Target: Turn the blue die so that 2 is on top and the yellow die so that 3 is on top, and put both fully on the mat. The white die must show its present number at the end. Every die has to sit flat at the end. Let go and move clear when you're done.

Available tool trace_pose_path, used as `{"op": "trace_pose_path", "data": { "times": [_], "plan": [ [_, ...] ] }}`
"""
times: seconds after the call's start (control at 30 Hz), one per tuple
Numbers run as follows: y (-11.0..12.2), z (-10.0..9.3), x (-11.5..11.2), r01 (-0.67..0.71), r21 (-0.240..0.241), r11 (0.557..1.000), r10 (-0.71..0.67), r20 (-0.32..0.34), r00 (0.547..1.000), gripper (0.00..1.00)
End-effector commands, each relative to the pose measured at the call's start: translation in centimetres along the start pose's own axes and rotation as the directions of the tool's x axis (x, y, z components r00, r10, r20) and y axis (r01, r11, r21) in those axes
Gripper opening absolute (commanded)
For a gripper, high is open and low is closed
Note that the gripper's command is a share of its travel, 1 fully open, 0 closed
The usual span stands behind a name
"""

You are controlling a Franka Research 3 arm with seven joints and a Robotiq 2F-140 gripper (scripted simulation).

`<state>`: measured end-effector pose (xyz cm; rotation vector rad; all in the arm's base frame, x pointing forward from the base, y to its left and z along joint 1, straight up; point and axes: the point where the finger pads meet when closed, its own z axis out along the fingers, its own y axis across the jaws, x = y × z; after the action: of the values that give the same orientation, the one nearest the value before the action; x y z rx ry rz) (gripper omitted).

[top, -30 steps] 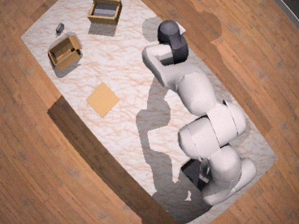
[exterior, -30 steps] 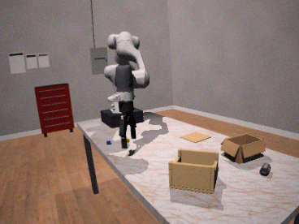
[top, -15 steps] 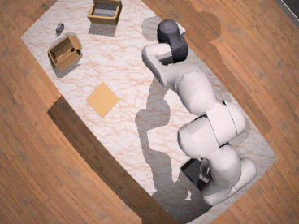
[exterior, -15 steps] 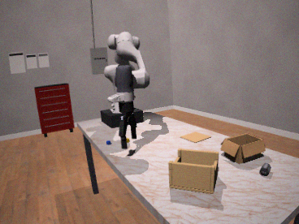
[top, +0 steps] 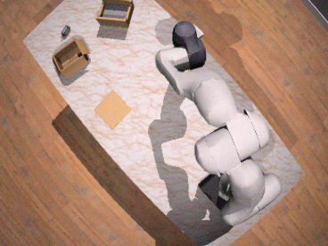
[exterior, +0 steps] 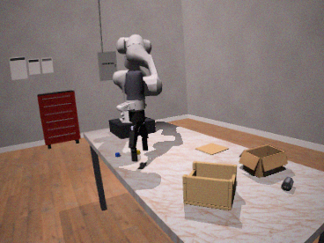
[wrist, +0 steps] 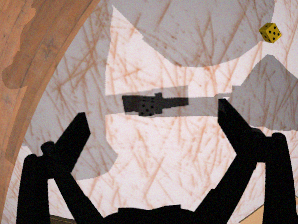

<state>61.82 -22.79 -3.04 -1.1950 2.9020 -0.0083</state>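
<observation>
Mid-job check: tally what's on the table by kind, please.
Dice: 3, blue die, yellow die, white die
Boxes: 2, crate, cardboard box
Mats: 1, tan mat
Small dark items: 1, dark cylinder
Total: 7

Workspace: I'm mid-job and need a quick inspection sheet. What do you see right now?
Surface: marbled table; tan mat lies flat with nothing on it.
Job's things: blue die and yellow die sit on the table near the arm's base, both off the mat; top faces too small to read. White die in shadow under the tool.
Clutter: open cardboard box, wooden crate, small dark object, all at the far end.
Tool: tool open, holding nothing, pointing down just above the table.
Cables: thin line down the wall to a grey panel.
Surroundings: red drawer cabinet, wall papers.
</observation>
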Motion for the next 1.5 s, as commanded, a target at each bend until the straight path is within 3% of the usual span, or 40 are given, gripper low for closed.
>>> {"op": "trace_pose_path", "data": {
  "times": [0.0,0.7,0.87,1.1,1.17,1.47],
  "plan": [
    [0.1,0.1,0.0,-0.006,-0.003,1.000,0.006,-0.001,1.000,1.00],
    [1.3,0.0,0.6,-0.006,-0.003,1.000,0.006,-0.001,1.000,1.00],
    [3.8,0.0,1.9,-0.006,-0.003,1.000,0.006,-0.001,1.000,1.00],
    [9.1,0.0,4.6,-0.006,-0.003,1.000,0.006,-0.001,1.000,1.00],
    [9.1,0.0,4.6,-0.006,-0.003,1.000,0.006,-0.001,1.000,1.00],
    [15.4,0.0,7.9,-0.006,-0.003,1.000,0.006,-0.001,1.000,1.00]
  ]
}}
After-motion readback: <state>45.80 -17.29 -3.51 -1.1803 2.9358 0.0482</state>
